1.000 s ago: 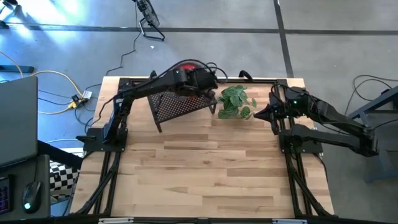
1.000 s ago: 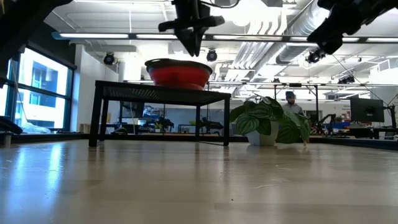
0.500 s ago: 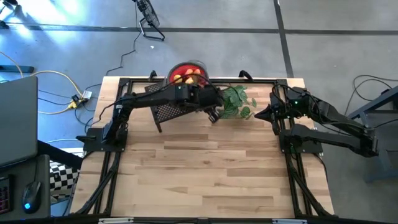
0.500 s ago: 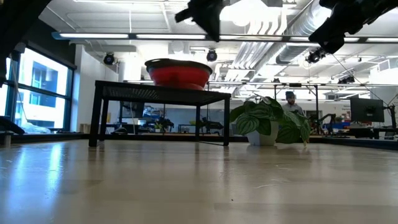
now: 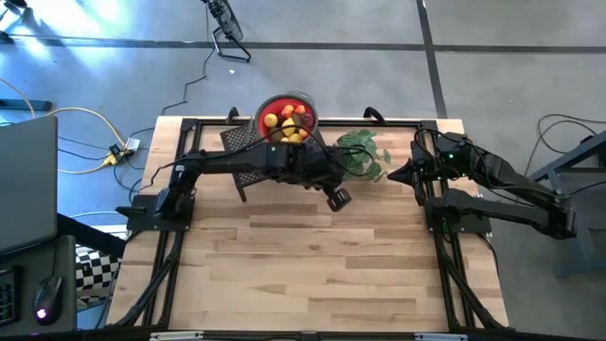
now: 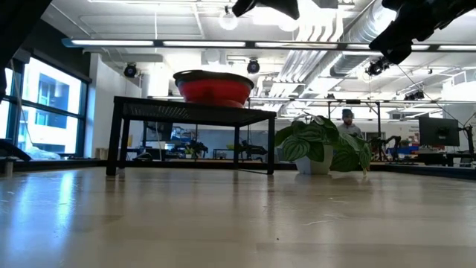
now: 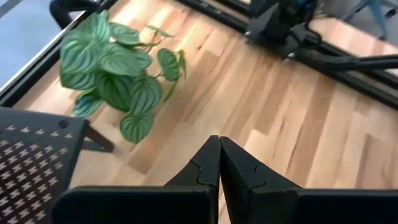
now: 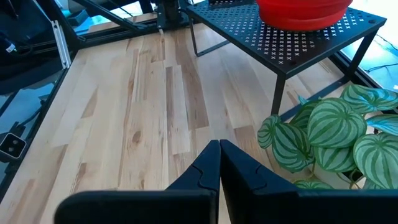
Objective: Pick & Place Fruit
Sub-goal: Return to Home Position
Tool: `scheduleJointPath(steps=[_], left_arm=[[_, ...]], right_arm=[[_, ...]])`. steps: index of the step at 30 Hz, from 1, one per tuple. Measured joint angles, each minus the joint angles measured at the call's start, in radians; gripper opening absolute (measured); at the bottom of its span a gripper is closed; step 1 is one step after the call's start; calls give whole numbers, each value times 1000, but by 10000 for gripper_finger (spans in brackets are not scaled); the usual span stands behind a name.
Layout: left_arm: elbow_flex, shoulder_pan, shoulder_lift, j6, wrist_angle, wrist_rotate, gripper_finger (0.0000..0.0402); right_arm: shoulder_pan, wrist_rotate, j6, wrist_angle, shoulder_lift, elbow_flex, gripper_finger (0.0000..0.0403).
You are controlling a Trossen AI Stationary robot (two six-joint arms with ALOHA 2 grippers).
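Several small fruit [image 5: 285, 119], yellow, orange and dark red, lie in a red bowl [image 5: 266, 106] that stands on a black perforated stand [image 5: 248, 161] at the table's far side. In the low view the bowl [image 6: 213, 88] rests on the stand's top [image 6: 190, 110]. My left gripper [image 5: 340, 199] hangs shut in the air, off the stand's right end and in front of the plant, holding nothing; its wrist view shows the fingers [image 7: 219, 163] closed together. My right gripper [image 5: 394, 173] waits shut at the far right, its fingers [image 8: 219, 163] empty.
A green leafy plant [image 5: 361, 154] in a pot stands on the table right of the stand, between the two grippers; the low view has the plant [image 6: 324, 146] too. The wooden table [image 5: 312, 265] stretches toward the near edge. Black frame rails [image 5: 161, 256] run along its sides.
My left gripper has swung from above the red bowl toward the table's right and near side, tipping from pointing down to a slant. In the high view the bowl, hidden under the arm before, now shows its fruit. The right arm has kept still.
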Motion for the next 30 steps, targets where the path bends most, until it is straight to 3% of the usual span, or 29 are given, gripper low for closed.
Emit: scheduleJointPath(steps=[17, 23, 27, 30], left_arm=[[0, 0, 0, -1, 74, 3, 3], [0, 0, 0, 3, 83, -10, 3], [2, 0, 11, 96, 99, -11, 3], [0, -1, 16, 157, 124, 50, 3]], right_arm=[[0, 3, 7, 0, 0, 0, 2], [0, 61, 9, 0, 0, 0, 2], [0, 76, 9, 1, 0, 0, 2], [0, 77, 4, 1, 0, 0, 2]])
